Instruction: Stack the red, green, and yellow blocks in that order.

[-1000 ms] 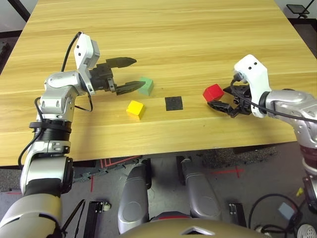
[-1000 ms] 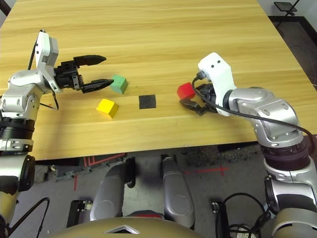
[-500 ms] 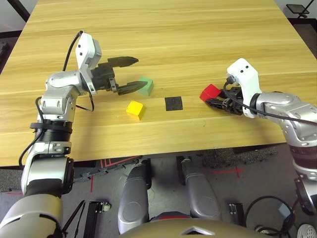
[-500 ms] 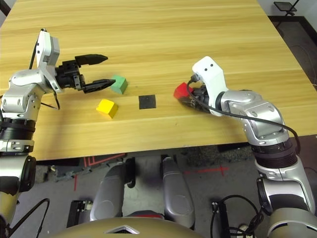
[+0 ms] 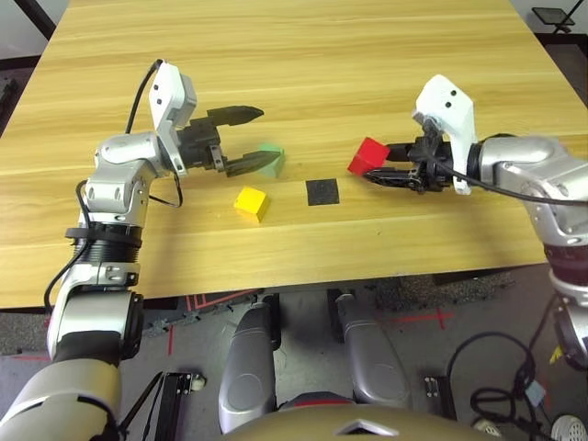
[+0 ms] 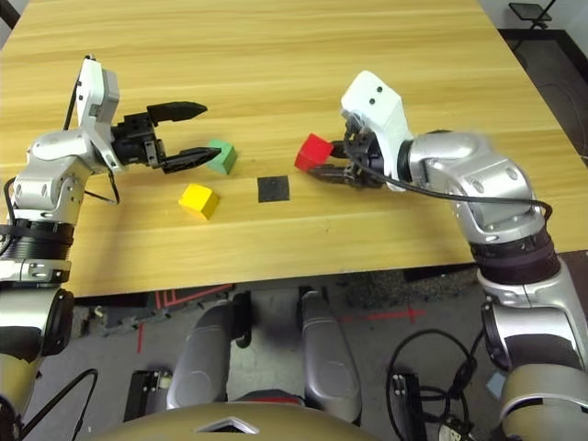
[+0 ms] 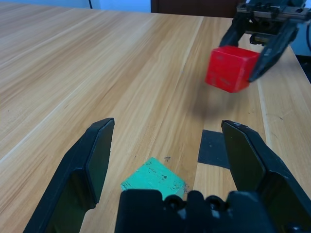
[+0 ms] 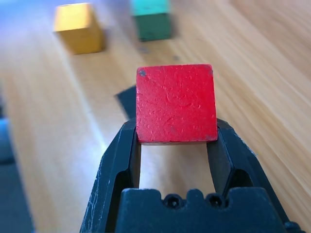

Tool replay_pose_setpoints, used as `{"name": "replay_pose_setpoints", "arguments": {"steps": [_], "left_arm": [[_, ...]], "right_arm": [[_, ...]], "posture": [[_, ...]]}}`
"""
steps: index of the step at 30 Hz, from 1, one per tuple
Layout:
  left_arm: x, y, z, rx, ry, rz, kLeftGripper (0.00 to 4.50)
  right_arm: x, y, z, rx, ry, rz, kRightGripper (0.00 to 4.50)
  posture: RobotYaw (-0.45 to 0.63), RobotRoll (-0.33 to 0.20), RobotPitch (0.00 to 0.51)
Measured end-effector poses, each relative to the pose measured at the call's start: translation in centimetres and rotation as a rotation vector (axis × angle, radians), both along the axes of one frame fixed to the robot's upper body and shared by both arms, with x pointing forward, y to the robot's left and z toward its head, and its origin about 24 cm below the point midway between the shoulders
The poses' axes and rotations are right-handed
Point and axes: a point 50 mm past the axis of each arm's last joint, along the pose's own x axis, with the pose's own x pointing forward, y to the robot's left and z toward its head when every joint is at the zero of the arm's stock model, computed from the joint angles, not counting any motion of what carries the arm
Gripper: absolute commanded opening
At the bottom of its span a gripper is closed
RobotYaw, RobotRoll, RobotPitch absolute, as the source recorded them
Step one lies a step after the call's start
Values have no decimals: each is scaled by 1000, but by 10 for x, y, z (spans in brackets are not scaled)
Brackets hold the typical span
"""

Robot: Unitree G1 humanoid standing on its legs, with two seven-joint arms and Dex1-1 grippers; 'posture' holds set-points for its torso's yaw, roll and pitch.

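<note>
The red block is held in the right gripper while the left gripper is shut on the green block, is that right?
Not quite. The red block is indeed held in the right gripper, but the left gripper is open, not shut on the green block. The left wrist view shows its two fingers spread wide apart, with the green block lying on the table between them, untouched.

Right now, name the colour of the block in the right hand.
Red: the block shows best in the right wrist view.
</note>
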Motion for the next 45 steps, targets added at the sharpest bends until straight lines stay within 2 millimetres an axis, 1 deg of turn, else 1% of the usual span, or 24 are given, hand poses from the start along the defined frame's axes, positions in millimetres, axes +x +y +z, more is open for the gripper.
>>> {"name": "replay_pose_setpoints", "arguments": {"steps": [3,7,11,16,19,23,30,34,39,45], "left_arm": [[0,0,0,-2,0,3,4500],[0,0,0,-3,-1,4,4500],[-1,-1,0,-3,-1,4,4500],[-2,-3,-2,-7,4,2,4500],[-2,-3,-2,-7,6,3,4500],[-2,-4,-1,-10,0,9,4500],[-4,-4,-4,-12,10,14,4500],[-5,-5,-2,-16,5,16,4500],[-6,-6,-2,-17,5,18,4500],[-7,-6,-4,-21,15,26,4500]], "right_arm": [[0,1,0,-39,17,90,2036],[1,8,0,-88,26,188,2036],[15,19,-2,-172,-5,271,2036],[31,31,-10,-257,-44,341,2036],[36,33,-12,-283,-56,360,2036],[36,43,-15,-293,-68,408,2036],[35,49,-21,-289,-61,429,2036],[35,53,-22,-292,-81,441,2036],[38,51,-24,-303,-88,430,2036],[45,46,-32,-316,-87,402,2036]], "posture": [[190,-26,261],[189,-26,260],[189,-26,260],[190,-26,260],[206,-27,261],[213,-26,262],[220,-25,263],[219,-27,262],[217,-28,261],[219,-24,263]]}}
